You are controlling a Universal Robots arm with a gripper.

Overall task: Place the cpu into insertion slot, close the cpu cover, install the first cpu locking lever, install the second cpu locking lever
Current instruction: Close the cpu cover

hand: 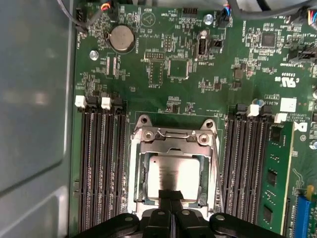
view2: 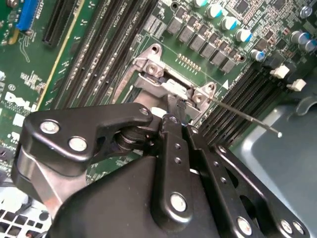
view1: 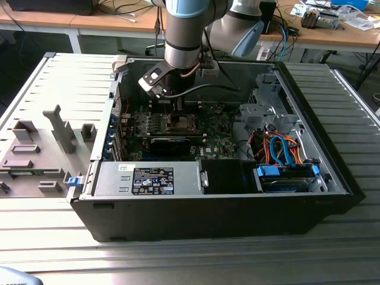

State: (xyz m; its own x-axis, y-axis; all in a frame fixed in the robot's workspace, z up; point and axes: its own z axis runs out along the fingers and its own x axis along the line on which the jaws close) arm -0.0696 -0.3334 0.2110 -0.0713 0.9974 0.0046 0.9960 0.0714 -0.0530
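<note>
The jaws are closed together by the cover (hand: 135, 173); light, even pressure is advised, lest the chip (hand: 174, 177) be shifted.

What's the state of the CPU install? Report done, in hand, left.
Done: the cpu sits in the insertion slot, the cpu cover apparently down around it. In hand: the gripper, shut, tips at the chip's edge. Left: a locking lever juts free, unlatched.
</note>
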